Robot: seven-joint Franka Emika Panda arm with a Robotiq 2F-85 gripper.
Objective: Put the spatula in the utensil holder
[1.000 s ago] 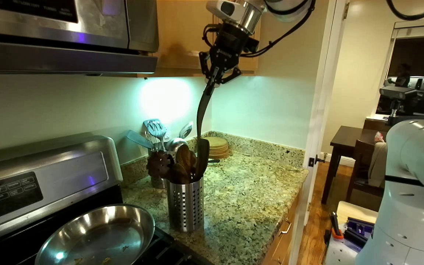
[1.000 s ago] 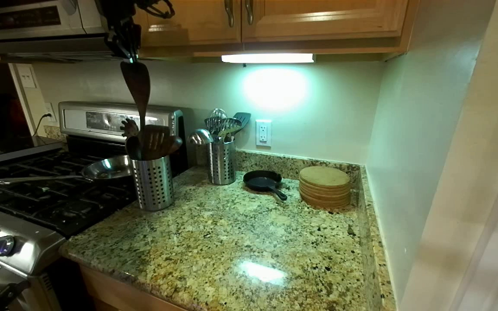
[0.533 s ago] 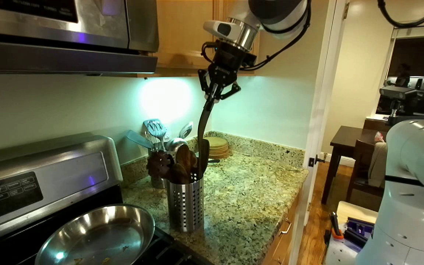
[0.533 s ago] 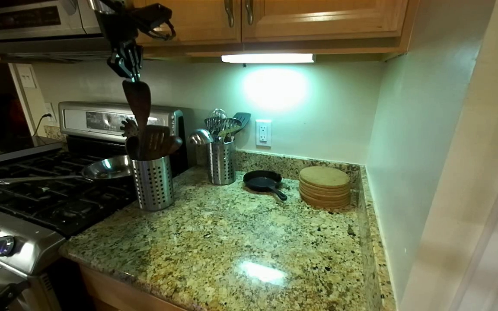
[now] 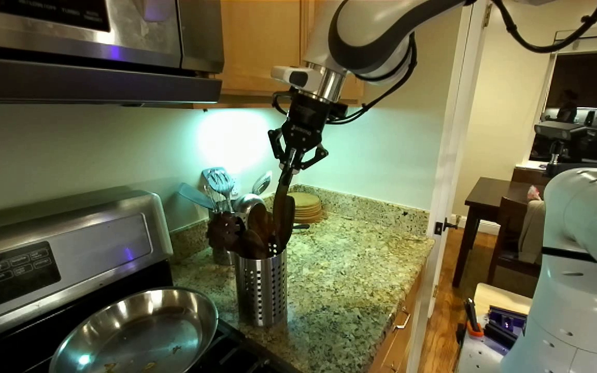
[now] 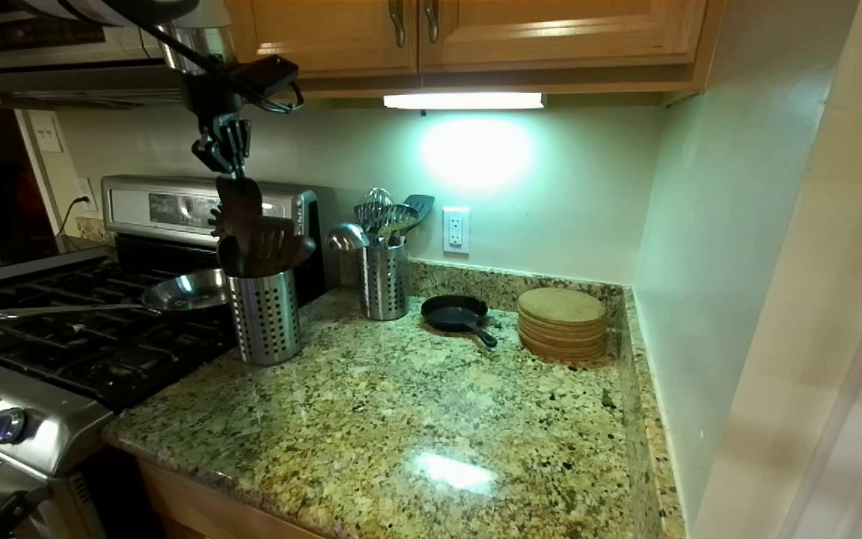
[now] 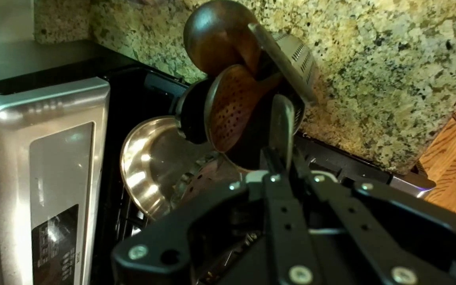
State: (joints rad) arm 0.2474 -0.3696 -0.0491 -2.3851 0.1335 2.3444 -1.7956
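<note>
My gripper (image 5: 289, 167) is shut on the broad upper end of the dark brown spatula (image 5: 281, 203), straight above the utensil holder (image 5: 262, 292). In both exterior views the spatula points handle down, almost upright with a slight lean. Its lower part runs in among the brown wooden utensils (image 6: 270, 243) at the holder's mouth, and its bottom end is hidden. The perforated silver holder (image 6: 265, 322) stands upright on the counter. In the wrist view the thin edge of the spatula (image 7: 282, 122) rises between the fingertips, close to the wooden heads.
Behind stands another perforated metal holder (image 6: 384, 284) with a whisk and ladle. A small black skillet (image 6: 455, 313) and a stack of round boards (image 6: 562, 326) sit farther along the counter. A steel pan (image 5: 138, 331) rests on the stove. Cabinets (image 6: 551, 37) hang overhead.
My gripper has come down steadily with the spatula, sinking its handle deeper among the utensils at the holder's mouth. The grip is unchanged, and the holder has not moved.
</note>
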